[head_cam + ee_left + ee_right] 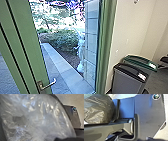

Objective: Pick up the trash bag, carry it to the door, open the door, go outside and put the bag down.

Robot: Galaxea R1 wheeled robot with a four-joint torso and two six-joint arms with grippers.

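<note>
The picture edges cut off the trash bag (47,121) and green door (32,50).

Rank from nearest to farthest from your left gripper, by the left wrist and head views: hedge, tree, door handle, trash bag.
1. Trash bag: close up in the left wrist view.
2. Door handle: low, left of the head view.
3. Hedge: outside, beyond the handle.
4. Tree: outside, behind the hedge.
</note>
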